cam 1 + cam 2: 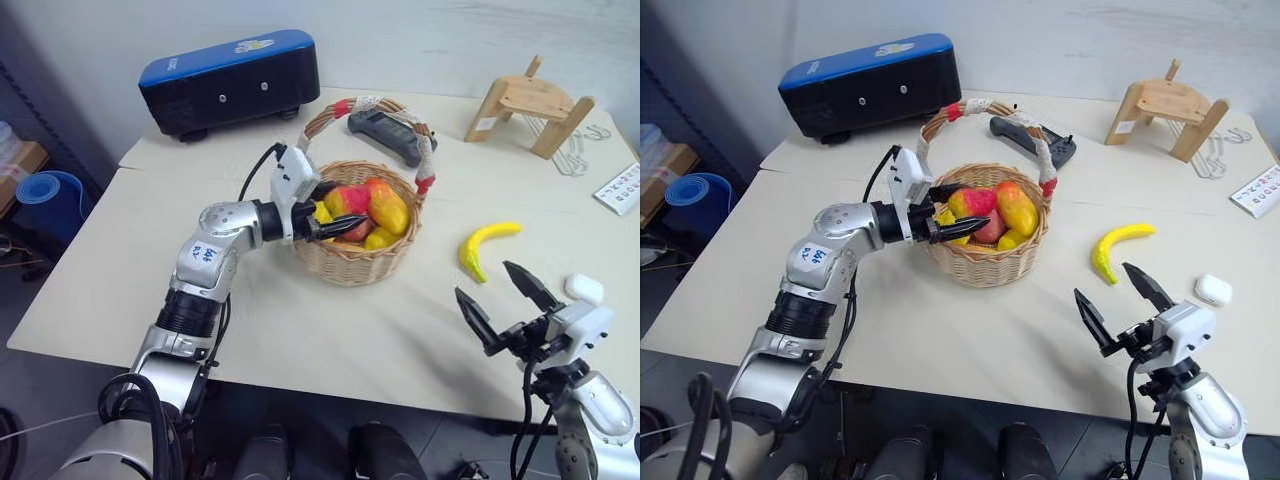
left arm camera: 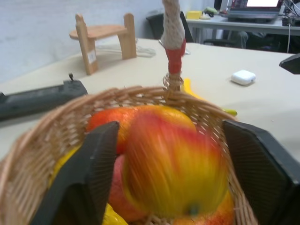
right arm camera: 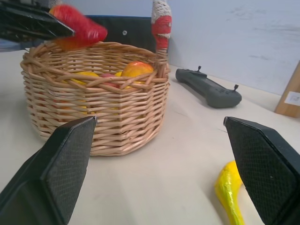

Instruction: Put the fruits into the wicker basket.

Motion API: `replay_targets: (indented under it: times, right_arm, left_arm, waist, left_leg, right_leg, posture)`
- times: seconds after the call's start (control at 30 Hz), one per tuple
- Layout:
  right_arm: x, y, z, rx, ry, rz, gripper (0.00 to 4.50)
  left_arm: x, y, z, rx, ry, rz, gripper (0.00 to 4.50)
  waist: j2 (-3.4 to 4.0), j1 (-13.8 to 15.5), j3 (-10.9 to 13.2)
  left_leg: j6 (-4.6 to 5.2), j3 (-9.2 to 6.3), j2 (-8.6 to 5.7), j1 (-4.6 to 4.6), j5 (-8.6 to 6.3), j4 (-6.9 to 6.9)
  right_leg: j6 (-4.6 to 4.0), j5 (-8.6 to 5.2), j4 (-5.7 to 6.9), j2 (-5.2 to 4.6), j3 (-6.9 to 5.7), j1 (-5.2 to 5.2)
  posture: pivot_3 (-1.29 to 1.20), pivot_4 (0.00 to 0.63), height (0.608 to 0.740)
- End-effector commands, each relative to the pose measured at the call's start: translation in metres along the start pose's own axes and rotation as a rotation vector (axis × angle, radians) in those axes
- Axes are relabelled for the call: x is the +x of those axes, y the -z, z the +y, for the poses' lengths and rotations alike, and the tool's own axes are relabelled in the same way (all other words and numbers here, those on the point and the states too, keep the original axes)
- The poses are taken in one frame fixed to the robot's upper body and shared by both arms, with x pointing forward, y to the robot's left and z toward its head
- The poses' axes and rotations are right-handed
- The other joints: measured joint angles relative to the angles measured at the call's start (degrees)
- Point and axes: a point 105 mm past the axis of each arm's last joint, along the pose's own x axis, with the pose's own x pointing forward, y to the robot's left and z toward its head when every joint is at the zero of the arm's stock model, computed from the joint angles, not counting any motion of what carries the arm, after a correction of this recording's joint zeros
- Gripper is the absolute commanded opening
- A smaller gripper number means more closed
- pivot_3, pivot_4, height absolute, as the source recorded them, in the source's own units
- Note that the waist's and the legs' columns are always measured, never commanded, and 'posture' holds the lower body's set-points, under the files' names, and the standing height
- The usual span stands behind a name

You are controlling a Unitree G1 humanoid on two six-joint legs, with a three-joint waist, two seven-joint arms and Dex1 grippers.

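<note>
One banana (image 1: 486,246): you see it on the table (image 1: 300,330).
Left gripper (image 1: 327,210): fingers spread over the basket (image 1: 352,262).
Right gripper (image 1: 502,300): fingers spread wide.

the wicker basket (image 1: 352,262) sits mid-worktop (image 1: 130,260) with several fruits (image 1: 375,210) inside. the banana (image 1: 484,246) lies on the worktop to its right, a small case (image 1: 584,289) further right. behind the basket lies a controller (image 1: 388,133), and a box (image 1: 228,82) stands back left.
</note>
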Motion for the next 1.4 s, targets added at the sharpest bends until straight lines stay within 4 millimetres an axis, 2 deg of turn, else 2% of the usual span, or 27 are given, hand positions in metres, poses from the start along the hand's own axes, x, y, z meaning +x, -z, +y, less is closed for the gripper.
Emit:
replay_targets:
  times: [0.03,0.1,0.2,0.33,0.43,0.5,0.6,0.7,0.83,0.97,1.03,1.17,1.27,1.4]
  right_arm:
    - [-0.022,-0.007,-0.016,-0.031,0.083,0.009,4.50]
    - [-0.039,-0.003,-0.020,-0.022,0.106,0.060,4.50]
    - [-0.077,0.008,-0.030,-0.030,0.181,0.167,4.50]
    - [-0.126,0.027,-0.042,-0.032,0.294,0.315,4.50]
    - [-0.141,0.035,-0.043,-0.032,0.325,0.375,4.50]
    - [-0.138,0.036,-0.046,-0.026,0.329,0.408,4.50]
    - [-0.102,0.032,-0.050,0.009,0.255,0.426,4.50]
    - [-0.053,0.018,-0.052,0.093,0.202,0.342,4.50]
    - [0.028,0.024,-0.054,0.227,0.207,0.458,4.50]
    - [0.089,0.013,-0.052,0.243,0.246,0.460,4.50]
    - [0.102,0.020,-0.055,0.214,0.301,0.522,4.50]
    - [0.122,0.026,-0.054,0.200,0.338,0.544,4.50]
    - [0.123,0.036,-0.060,0.150,0.390,0.611,4.50]
    - [0.124,0.036,-0.066,0.134,0.415,0.615,4.50]
  left_arm:
    - [-0.013,-0.023,-0.008,0.077,0.089,-0.095,4.46]
    - [-0.029,-0.023,-0.017,0.077,0.165,-0.102,4.46]
    - [-0.068,-0.029,-0.032,0.122,0.268,-0.144,4.46]
    - [-0.117,-0.029,-0.023,0.130,0.176,-0.031,4.46]
    - [-0.147,-0.024,-0.020,0.133,0.132,0.073,4.46]
    - [-0.166,-0.017,-0.023,0.117,0.149,0.155,4.46]
    - [-0.176,-0.019,-0.027,0.099,0.167,0.157,4.46]
    - [-0.170,-0.022,-0.028,0.084,0.163,0.124,4.46]
    - [-0.157,-0.023,-0.030,0.085,0.131,0.080,4.46]
    - [-0.151,-0.021,-0.032,0.086,0.120,0.073,4.46]
    - [-0.149,-0.020,-0.033,0.092,0.115,0.070,4.46]
    - [-0.146,-0.021,-0.038,0.093,0.109,0.063,4.46]
    - [-0.146,-0.021,-0.041,0.094,0.109,0.070,4.46]
    - [-0.148,-0.023,-0.043,0.095,0.102,0.071,4.46]
  waist:
    - [0.00,0.01,0.00]
    - [0.03,-0.06,-0.01]
    - [0.07,-0.36,0.00]
    - [0.09,-0.45,0.01]
    - [0.17,-0.41,-0.01]
    - [0.21,-0.48,-0.02]
    - [0.34,-0.66,0.03]
    - [0.34,-0.83,0.03]
    - [0.37,-1.52,0.04]
    - [0.34,-1.51,0.05]
    - [0.34,-1.21,0.05]
    - [0.34,-0.75,0.05]
    - [0.34,-0.81,0.05]
    - [0.34,-0.57,0.05]
  left_leg:
    - [0.00,-0.02,-0.01,-0.01,0.00,0.00]
    - [0.00,-0.02,0.00,0.00,0.00,-0.05]
    - [-0.05,-0.03,0.01,0.11,0.03,-0.24]
    - [-0.13,-0.02,0.02,0.17,0.24,-0.60]
    - [-0.12,-0.02,0.01,0.29,0.25,-0.71]
    - [-0.10,0.00,0.01,0.27,0.24,-0.72]
    - [-0.10,0.00,0.01,0.26,0.24,-0.76]
    - [-0.10,-0.02,0.01,0.24,0.26,-0.75]
    - [-0.08,-0.02,0.00,0.20,0.29,-0.71]
    - [-0.16,-0.21,0.01,-0.02,0.39,-0.74]
    - [-0.17,-0.28,-0.02,-0.22,0.39,-0.73]
    - [-0.18,-0.33,-0.06,-0.47,0.40,-0.76]
    - [-0.15,-0.31,-0.13,-0.55,0.38,-0.72]
    - [-0.14,-0.32,-0.14,-0.60,0.39,-0.58]
  right_leg:
    - [0.00,0.00,0.00,0.00,-0.01,0.00]
    - [0.00,0.00,0.00,0.01,-0.01,0.01]
    - [0.00,0.00,-0.07,0.01,0.00,0.03]
    - [-0.04,-0.02,-0.52,0.01,0.03,0.10]
    - [-0.22,-0.11,-0.70,-0.08,0.10,0.27]
    - [-0.39,-0.20,-0.90,-0.11,0.13,0.33]
    - [-0.46,-0.24,-0.89,-0.16,0.15,0.29]
    - [-0.47,-0.24,-0.86,-0.18,0.14,0.27]
    - [-0.45,-0.23,-0.70,-0.16,0.12,0.20]
    - [-0.39,-0.19,-0.21,-0.08,0.01,-0.25]
    - [-0.35,-0.18,0.36,-0.08,0.01,-0.68]
    - [-0.34,-0.17,0.46,-0.06,-0.03,-0.83]
    - [-0.17,-0.07,0.37,-0.08,0.03,-0.83]
    - [-0.13,-0.05,0.35,-0.09,0.04,-0.80]
  posture:
    - [0.00,0.150,0.740]
    - [0.00,0.150,0.740]
    - [0.00,0.150,0.740]
    - [0.00,0.150,0.740]
    - [0.00,0.150,0.740]
    - [0.00,0.150,0.740]
    - [0.00,0.150,0.740]
    - [0.00,0.150,0.740]
    - [0.00,0.150,0.740]
    - [0.00,0.150,0.740]
    - [0.00,0.150,0.740]
    - [0.00,0.150,0.740]
    - [0.00,0.150,0.740]
    - [0.00,0.150,0.740]
